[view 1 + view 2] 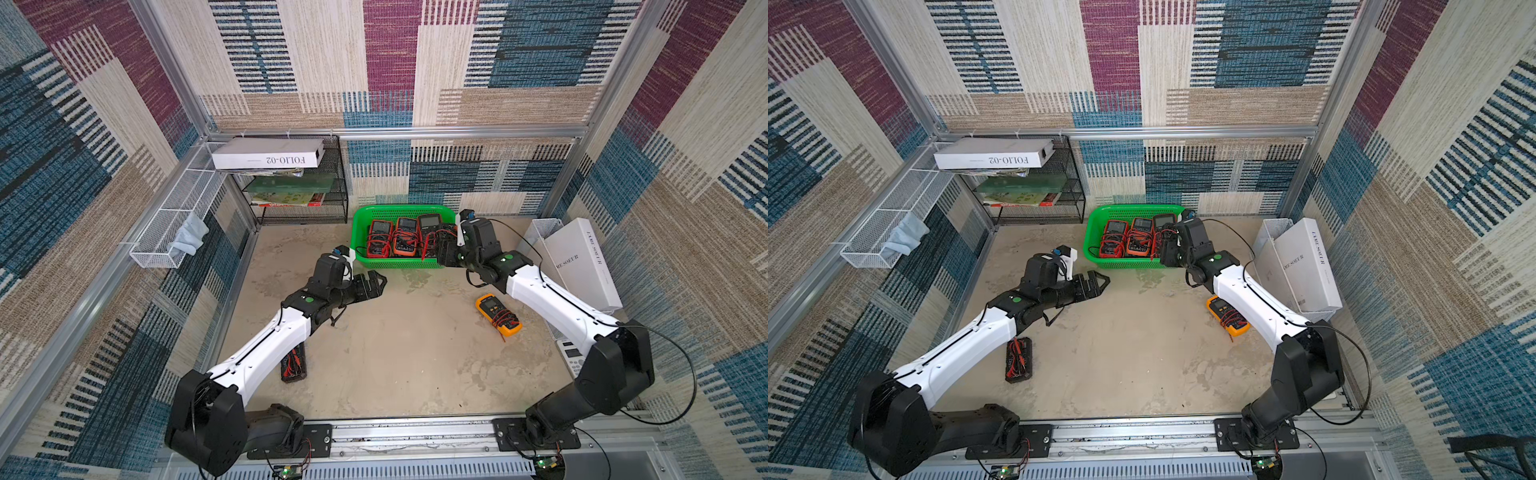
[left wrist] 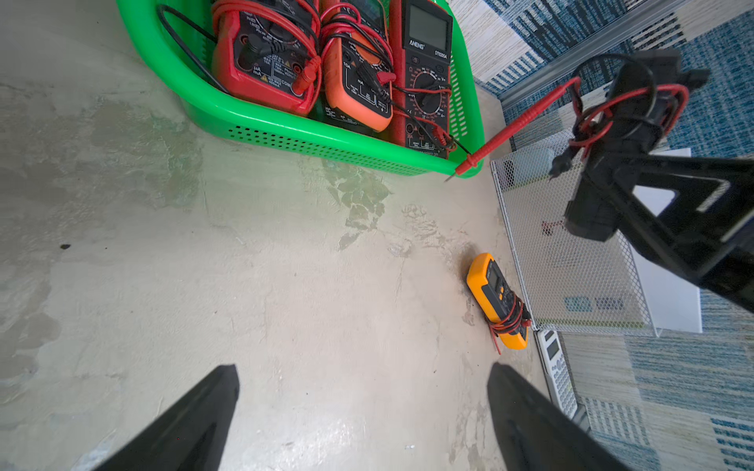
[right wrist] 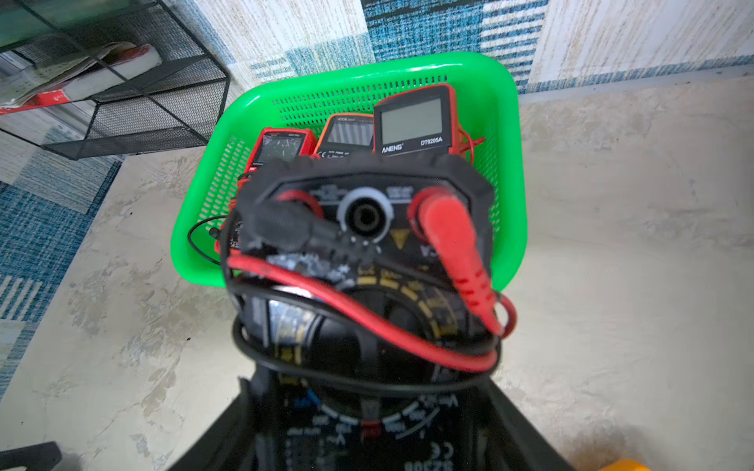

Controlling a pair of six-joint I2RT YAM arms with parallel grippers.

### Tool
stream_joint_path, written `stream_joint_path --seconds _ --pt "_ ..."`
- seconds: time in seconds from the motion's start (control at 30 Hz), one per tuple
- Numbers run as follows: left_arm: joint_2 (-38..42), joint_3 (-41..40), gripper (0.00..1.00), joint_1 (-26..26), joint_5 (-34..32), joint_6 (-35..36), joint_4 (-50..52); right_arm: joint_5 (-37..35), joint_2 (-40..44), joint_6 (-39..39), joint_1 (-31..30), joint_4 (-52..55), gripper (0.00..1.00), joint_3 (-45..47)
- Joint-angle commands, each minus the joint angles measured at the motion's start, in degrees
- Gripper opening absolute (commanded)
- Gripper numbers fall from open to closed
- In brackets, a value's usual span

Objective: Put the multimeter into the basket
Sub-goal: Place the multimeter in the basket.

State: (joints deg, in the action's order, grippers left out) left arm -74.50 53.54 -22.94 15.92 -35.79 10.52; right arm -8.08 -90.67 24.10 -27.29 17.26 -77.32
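The green basket (image 1: 399, 208) (image 1: 1133, 208) (image 2: 310, 138) (image 3: 367, 65) stands at the back middle of the table, with three multimeters lying side by side in it. My right gripper (image 1: 446, 249) (image 3: 371, 391) is shut on a black multimeter (image 1: 444, 243) (image 1: 1169, 245) (image 2: 624, 110) (image 3: 367, 244) wrapped in red and black leads, held above the basket's right near corner. Its red probe (image 2: 514, 126) hangs down over that corner. My left gripper (image 1: 380, 282) (image 1: 1102, 282) (image 2: 363, 367) hovers open and empty over bare table, left of and in front of the basket.
A yellow multimeter (image 1: 498, 320) (image 2: 497, 301) lies on the table beside my right forearm. A black one (image 1: 294, 365) lies under my left forearm. A black mesh rack (image 1: 299, 183), a white wire tray (image 1: 174, 216), a boxed mesh holder (image 1: 582, 262) and a calculator (image 1: 573, 357) line the sides.
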Motion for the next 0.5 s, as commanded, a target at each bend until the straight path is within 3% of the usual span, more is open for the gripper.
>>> stream_joint_path --seconds 0.0,0.47 --pt "0.01 -0.01 1.0 0.46 1.36 0.1 -0.5 0.95 -3.08 -2.09 1.43 -0.45 0.6 -3.67" --pt "-0.82 -0.19 1.0 0.7 2.59 -1.04 -1.65 2.36 -21.42 -4.97 4.69 4.41 0.61 -21.13"
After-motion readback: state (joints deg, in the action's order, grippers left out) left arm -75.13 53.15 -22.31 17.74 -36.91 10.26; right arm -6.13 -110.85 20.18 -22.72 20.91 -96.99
